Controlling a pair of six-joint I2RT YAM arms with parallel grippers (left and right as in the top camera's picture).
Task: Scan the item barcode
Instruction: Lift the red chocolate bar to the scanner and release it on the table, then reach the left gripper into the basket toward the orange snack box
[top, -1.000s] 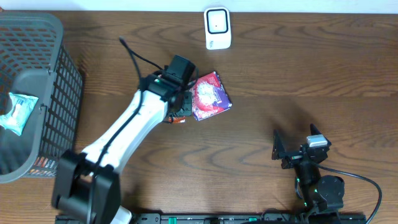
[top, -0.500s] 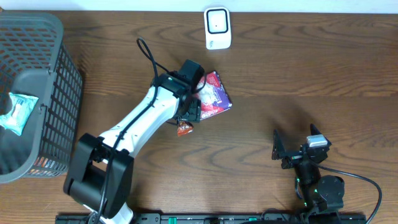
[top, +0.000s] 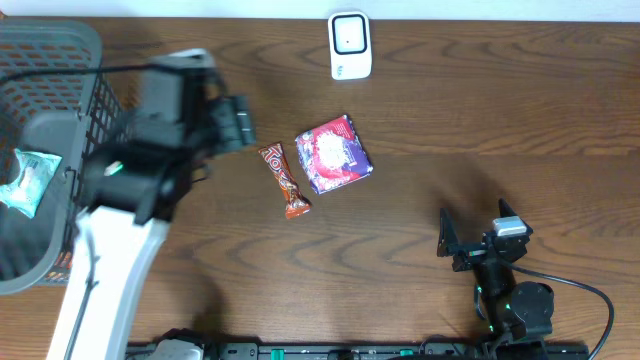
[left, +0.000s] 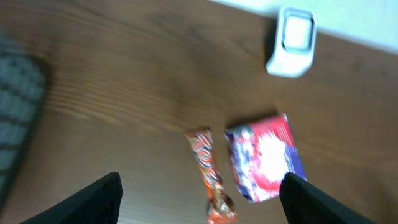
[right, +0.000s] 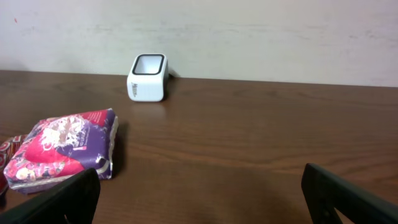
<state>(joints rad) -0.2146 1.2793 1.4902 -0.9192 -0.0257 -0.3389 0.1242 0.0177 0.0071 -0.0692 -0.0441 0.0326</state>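
Lifting the left arm while the right hovers — holding left fingers (left: 99, 199) spread wide and empty near the candy bar (top: 284, 181), right fingers (right: 62, 199) gaping empty over the tabletop (top: 500, 120).

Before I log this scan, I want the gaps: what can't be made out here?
Barcodes on the candy bar and purple packet: too small overhead, blurred in the left wrist view.
Basket contents: cut by the overhead frame's left edge, partly behind the left arm.

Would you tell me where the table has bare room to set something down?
Bare wood lies between the snack packet and the right gripper, and right of the scanner. Crowded: between the candy bar and the snack packet.
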